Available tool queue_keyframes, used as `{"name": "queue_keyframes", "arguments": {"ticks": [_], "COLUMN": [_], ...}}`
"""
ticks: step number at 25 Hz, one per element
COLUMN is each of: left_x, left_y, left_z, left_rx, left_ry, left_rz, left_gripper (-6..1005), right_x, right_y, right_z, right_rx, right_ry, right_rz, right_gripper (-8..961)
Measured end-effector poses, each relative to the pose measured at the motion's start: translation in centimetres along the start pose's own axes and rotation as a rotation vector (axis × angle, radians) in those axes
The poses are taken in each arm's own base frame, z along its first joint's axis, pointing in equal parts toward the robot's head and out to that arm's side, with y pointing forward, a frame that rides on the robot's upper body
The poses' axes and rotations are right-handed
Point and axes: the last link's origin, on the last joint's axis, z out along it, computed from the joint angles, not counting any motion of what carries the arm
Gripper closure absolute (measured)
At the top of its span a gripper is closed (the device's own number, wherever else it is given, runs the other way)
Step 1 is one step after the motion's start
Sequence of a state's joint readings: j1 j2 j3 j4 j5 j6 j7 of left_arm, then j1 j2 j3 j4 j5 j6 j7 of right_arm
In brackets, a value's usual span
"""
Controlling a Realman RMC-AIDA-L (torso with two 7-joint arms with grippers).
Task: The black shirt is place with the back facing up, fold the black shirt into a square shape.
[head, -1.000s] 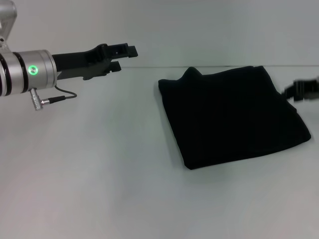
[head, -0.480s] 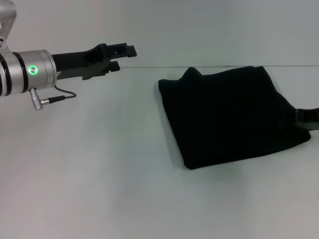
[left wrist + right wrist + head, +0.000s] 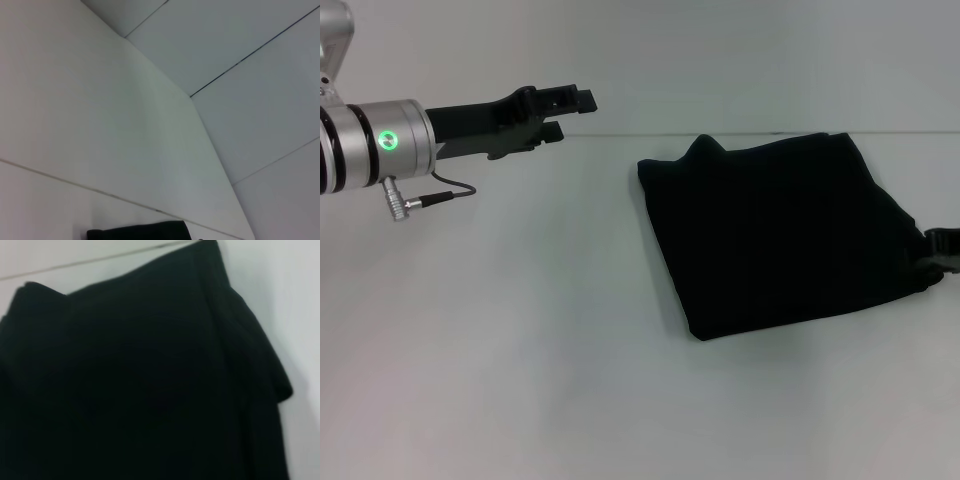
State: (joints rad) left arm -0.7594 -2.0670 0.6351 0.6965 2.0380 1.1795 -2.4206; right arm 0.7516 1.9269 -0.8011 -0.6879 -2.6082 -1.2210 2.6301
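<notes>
The shirt [image 3: 785,235] lies folded roughly square on the table's [image 3: 520,350] right, left gripper [image 3: 560,112] hovering released well apart, right gripper [image 3: 945,250] at its edge, grip unreadable, where a snag could undo the fold.

Left arm reaches in level from the left side, its left claw [image 3: 570,113] raised, fingers wide apart. Right claw [image 3: 944,249] barely peeks in at the right edge.
</notes>
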Motion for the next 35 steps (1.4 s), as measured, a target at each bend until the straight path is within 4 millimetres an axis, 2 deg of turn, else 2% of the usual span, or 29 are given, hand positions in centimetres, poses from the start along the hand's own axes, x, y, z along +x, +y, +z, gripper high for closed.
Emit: {"name": "queue_keyframes", "arguments": {"ticks": [13,19,27,31,35], "left_x": [0.0,0.0,0.0,0.0,-0.1], "left_y": [0.1,-0.1,-0.1,-0.1,-0.1], "left_z": [0.1,-0.1,-0.1,-0.1,-0.1], "left_rx": [-0.001,0.002,0.003,0.003,0.002], "left_ry": [0.0,0.002,0.002,0.002,0.0], "left_rz": [0.001,0.0,-0.001,-0.002,-0.003], "left_gripper": [246,246,246,247,247], "right_x": [0.3,0.3,0.6,0.2,-0.9], "right_y": [0.4,0.1,0.3,0.2,-0.1], "right_z": [1.1,0.9,0.8,0.3,-1.3], "right_rx": [0.009,-0.014,-0.027,-0.03,-0.014], "right_ry": [-0.026,-0.05,-0.036,-0.044,-0.072], "right_rz": [0.006,0.045,0.042,0.037,0.017], "right_gripper": [610,650,859,914,940]}}
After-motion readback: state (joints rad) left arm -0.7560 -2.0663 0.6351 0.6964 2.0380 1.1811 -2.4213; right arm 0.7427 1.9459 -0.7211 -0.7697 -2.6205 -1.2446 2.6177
